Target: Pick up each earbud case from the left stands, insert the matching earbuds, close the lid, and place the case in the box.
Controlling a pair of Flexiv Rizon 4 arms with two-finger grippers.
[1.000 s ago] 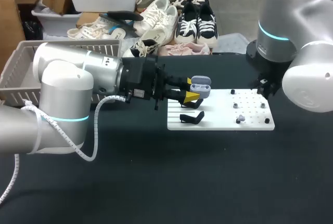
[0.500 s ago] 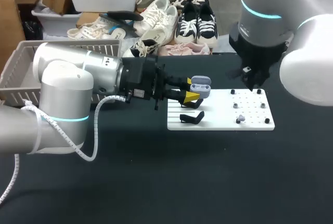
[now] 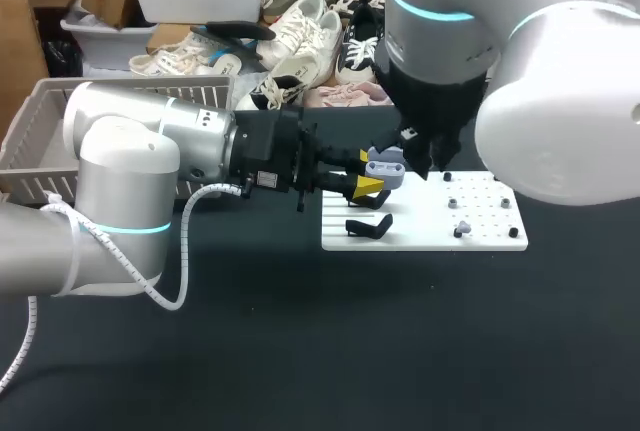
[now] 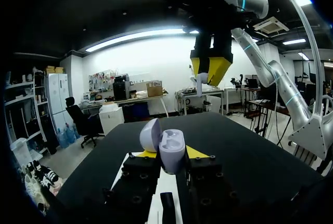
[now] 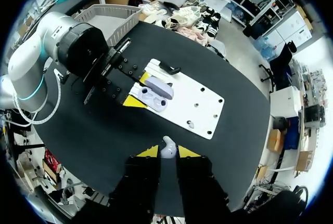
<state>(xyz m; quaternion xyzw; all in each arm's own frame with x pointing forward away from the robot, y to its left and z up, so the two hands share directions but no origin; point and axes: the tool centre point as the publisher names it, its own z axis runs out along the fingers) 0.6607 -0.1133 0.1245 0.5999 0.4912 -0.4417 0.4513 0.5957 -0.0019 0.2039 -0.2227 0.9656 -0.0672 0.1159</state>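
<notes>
1. The earbud case (image 4: 167,150) sits between the fingers of the left gripper (image 4: 169,154), which is clamped on it from both sides; its lid stands open, swung back to one side, and the hollowed body faces up.
2. In the head view the case is over the left end of a white board (image 3: 480,239), near a black stand (image 3: 368,225) fixed to that board.
3. The right gripper (image 5: 168,152) pinches a white earbud (image 5: 167,146) between its yellow tips; seen from the left wrist, it points down, ahead of and above the case.
4. Small black pegs (image 3: 497,177) stand on the board's right half; a pale piece (image 3: 463,226) lies among them.
5. The board lies flat on a black table (image 3: 300,351); a pale slatted basket (image 3: 40,121) stands at the table's far left, well apart from the board.
6. The left arm (image 3: 150,171) comes in low from the left; the right arm (image 3: 500,81) leans in over the board's far edge.
7. In the head view the right arm hides its own gripper and part of the board's far edge; whether the case touches the board cannot be told; whether its hollows hold anything cannot be told either; the pale piece is too small to name.
</notes>
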